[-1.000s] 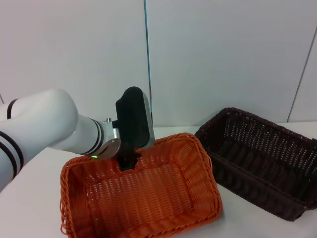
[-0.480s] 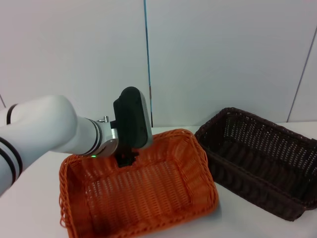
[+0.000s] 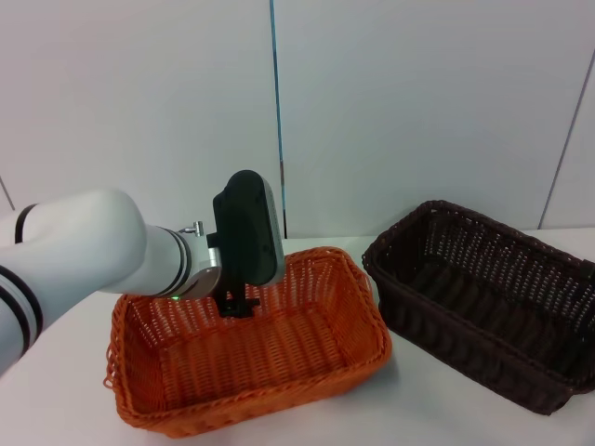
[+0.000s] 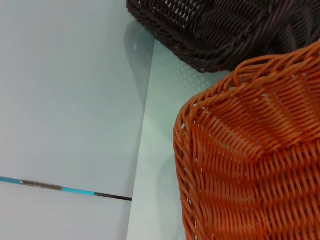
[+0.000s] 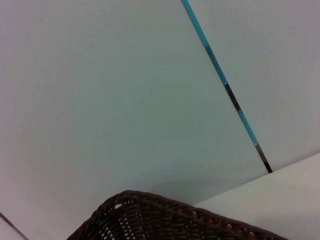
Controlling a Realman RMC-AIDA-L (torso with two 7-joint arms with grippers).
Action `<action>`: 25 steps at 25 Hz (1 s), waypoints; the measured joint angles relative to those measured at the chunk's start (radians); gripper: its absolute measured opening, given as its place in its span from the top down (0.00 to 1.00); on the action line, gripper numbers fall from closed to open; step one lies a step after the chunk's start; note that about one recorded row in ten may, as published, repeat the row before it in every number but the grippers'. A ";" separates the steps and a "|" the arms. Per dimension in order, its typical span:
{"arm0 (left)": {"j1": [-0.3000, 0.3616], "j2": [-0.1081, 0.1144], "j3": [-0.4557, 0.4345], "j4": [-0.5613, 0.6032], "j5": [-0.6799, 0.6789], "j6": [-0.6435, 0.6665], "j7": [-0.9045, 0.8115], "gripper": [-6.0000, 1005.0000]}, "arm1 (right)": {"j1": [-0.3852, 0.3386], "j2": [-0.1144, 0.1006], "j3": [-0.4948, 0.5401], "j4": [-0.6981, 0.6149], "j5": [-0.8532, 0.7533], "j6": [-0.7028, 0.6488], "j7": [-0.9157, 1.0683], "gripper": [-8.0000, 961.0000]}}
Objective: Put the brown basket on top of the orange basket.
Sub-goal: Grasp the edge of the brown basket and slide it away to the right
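My left pincer hung down inside the orange basket, close to its far wall near the middle of that long side. Its black fingers reached below the braided rim, but from the head view I could not tell whether they were apart, together or clamped on the wall. The black housing above them stood nearly upright, and the white forearm ran back to my left side.

The orange basket sat on the white table, in front of me and a little to my left, with its right end turned slightly away. In my left wrist view its woven corner filled the lower part, and the table showed beside it.

The brown basket stood on the table to my right, beside the orange one and not on it. Its near-left corner lay just beside the orange basket's far-right corner; I could not tell whether the two touched. In the left wrist view a strip of table showed between the brown basket and the orange rim.

My right pincer did not show in any view. The right wrist view caught only the brown basket's rim against the pale wall.
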 joint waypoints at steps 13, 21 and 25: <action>0.016 -0.002 0.004 0.039 -0.002 0.019 -0.017 0.27 | -0.001 0.000 0.000 -0.001 -0.001 -0.002 0.001 0.18; 0.090 0.002 0.005 0.227 -0.153 0.106 -0.038 0.27 | -0.006 0.000 0.000 -0.002 -0.005 -0.003 0.001 0.18; 0.132 0.011 -0.010 0.313 -0.244 0.124 -0.032 0.27 | -0.007 0.000 0.000 -0.002 -0.005 -0.003 0.001 0.18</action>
